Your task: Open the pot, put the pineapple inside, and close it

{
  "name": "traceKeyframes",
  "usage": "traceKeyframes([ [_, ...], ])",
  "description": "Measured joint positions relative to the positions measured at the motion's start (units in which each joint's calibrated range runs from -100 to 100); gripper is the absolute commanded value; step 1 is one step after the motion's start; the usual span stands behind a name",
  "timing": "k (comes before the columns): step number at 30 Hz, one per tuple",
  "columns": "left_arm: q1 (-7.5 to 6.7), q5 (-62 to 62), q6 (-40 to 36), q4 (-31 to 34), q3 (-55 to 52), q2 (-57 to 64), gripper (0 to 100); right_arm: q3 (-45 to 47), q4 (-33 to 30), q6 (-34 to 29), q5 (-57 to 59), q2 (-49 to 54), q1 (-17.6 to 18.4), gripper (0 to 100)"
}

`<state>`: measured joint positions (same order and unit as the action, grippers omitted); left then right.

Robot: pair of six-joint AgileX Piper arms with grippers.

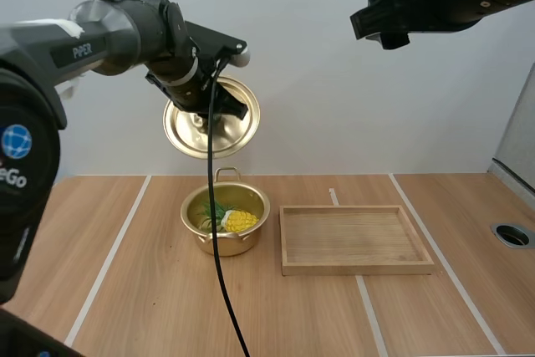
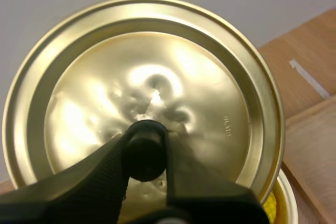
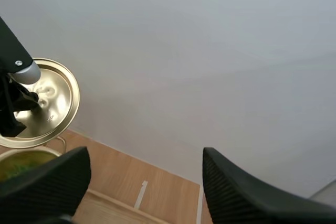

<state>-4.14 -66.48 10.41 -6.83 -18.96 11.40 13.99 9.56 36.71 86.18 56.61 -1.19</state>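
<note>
The high view looks forward and down over the table (image 1: 150, 290) from behind. The left wrist view sits close behind the left jaws, facing the lid (image 2: 199, 77) ahead. The right wrist view sees that lid far beyond the right jaws.

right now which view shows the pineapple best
The high view: the pineapple lies in the open pot, plain to see, leaves and all. The left wrist view gives just a yellow sliver past the rim of the lid. The right wrist view catches a green-yellow blur in the pot, below the lid.
</note>
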Motion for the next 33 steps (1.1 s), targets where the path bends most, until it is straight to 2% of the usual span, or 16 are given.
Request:
traceKeyframes([
  [3,0.00,-7.3,4.1,-5.2,0.0,-3.2,0,0.0,-0.2,0.0,0.4,0.8,0.0,100],
  [7,-0.08,-14.2,6.5,-7.6,0.0,-7.6,0,0.0,-0.4,0.0,1.9,2.0,0.0,100],
  [14,-0.08,-19.6,7.1,-6.9,0.0,-13.3,0,0.0,-0.5,-0.2,5.3,2.2,0.0,100],
  [19,-0.08,-20.0,7.7,-6.7,0.0,-16.4,0,0.0,-0.5,-0.6,6.2,2.2,0.0,100],
  [25,-0.08,-20.7,8.0,-2.8,0.0,-19.6,0,0.0,-0.8,-0.7,6.9,2.2,0.0,100],
  [33,-0.15,-19.5,8.0,-2.3,0.0,-19.7,0,0.0,-1.2,-0.7,7.4,2.2,0.0,100],
])
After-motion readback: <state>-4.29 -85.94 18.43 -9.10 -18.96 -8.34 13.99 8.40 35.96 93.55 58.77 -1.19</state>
